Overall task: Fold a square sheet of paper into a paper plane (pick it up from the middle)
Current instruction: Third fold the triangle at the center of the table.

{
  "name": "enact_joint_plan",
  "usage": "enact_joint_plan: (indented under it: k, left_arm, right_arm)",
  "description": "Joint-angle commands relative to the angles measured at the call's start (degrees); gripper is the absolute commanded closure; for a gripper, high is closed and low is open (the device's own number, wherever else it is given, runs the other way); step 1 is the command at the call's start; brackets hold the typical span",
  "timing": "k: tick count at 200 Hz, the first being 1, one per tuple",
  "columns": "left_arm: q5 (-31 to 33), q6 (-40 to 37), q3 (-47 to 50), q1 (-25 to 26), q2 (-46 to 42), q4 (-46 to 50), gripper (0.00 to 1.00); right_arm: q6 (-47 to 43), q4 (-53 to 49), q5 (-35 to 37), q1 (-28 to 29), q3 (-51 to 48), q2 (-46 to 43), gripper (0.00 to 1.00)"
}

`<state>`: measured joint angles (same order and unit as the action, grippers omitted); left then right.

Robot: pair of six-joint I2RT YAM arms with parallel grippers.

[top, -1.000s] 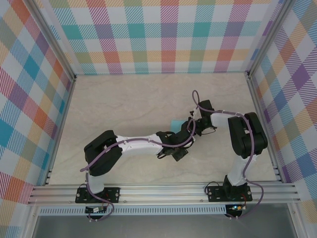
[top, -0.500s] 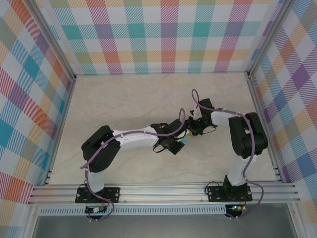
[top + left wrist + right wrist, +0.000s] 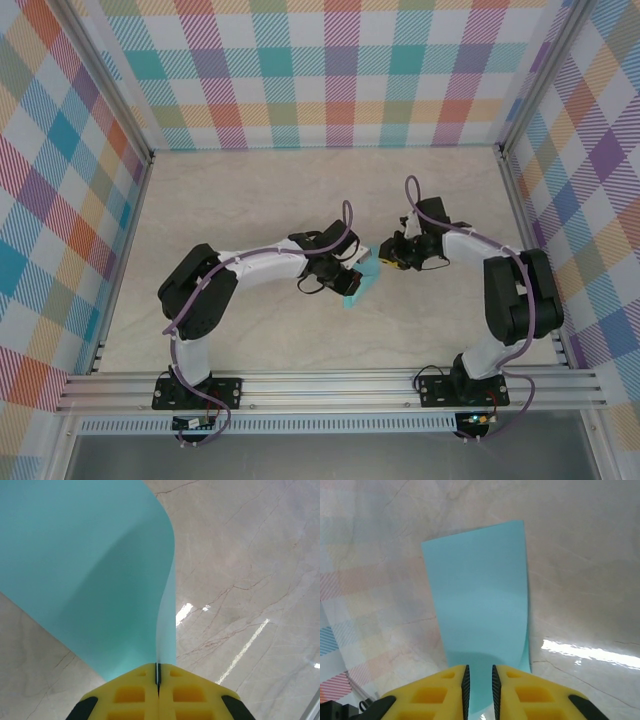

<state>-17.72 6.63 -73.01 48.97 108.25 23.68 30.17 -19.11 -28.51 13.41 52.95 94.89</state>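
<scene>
In the left wrist view the paper (image 3: 90,580) runs off the top and left edges, and its pinched edge is hidden inside the left gripper (image 3: 158,672). The right gripper (image 3: 479,672) covers the paper's near edge, and contact there is unclear. From above, any creases are too small to tell.

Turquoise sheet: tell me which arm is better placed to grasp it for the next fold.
Probably right. The left hand is already shut on the sheet, so it is busy; the right hand is open, with the sheet lined up with its gap.
</scene>
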Motion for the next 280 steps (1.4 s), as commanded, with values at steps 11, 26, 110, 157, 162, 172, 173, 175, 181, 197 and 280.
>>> enact_joint_plan:
  k: [11, 26, 110, 157, 162, 172, 173, 175, 181, 197, 280]
  left_arm:
    - [-2.7, 0.1, -1.0, -0.6, 0.1, 0.0, 1.0]
    - [-2.8, 0.0, -1.2, -0.7, 0.5, 0.3, 1.0]
    - [-2.3, -1.7, -3.4, -2.2, 2.5, 3.0, 1.0]
    - [-1.5, -3.4, -6.7, -3.0, 5.7, 5.9, 1.0]
    - [-1.2, -3.5, -6.9, -3.1, 6.0, 6.2, 1.0]
    - [-0.8, -3.7, -7.1, -3.1, 6.2, 6.5, 1.0]
    - [-0.7, -3.7, -7.1, -3.1, 6.3, 6.5, 1.0]
    - [-0.5, -3.7, -7.0, -3.1, 6.3, 6.5, 1.0]
    - [-0.2, -3.6, -7.0, -3.1, 6.3, 6.5, 1.0]
    - [0.1, -3.5, -6.8, -3.3, 6.3, 6.5, 1.0]
    - [2.3, -3.8, -7.3, -3.8, 6.9, 6.9, 0.99]
  right_arm:
    - [-1.4, 0.4, -3.3, 1.6, 4.8, 6.4, 0.8]
    - [-2.5, -1.2, -3.6, 2.4, 7.5, 9.6, 0.81]
    - [-6.8, -6.4, 2.4, 4.3, 11.7, 17.2, 0.82]
    - [-7.0, -6.1, 2.4, 4.3, 11.6, 17.3, 0.82]
    - [-7.0, -6.1, 2.4, 4.3, 11.6, 17.3, 0.82]
    - [-6.9, -6.2, 2.5, 4.3, 11.7, 17.3, 0.82]
    - [-6.9, -6.2, 2.5, 4.3, 11.6, 17.3, 0.82]
    - [-6.9, -6.3, 2.6, 4.3, 11.6, 17.2, 0.82]
    - [-6.8, -6.1, 2.6, 4.3, 11.6, 17.2, 0.82]
    - [-6.7, -6.1, 2.7, 4.3, 11.5, 17.0, 0.82]
    - [-6.3, -5.9, 2.4, 4.3, 11.3, 16.9, 0.8]
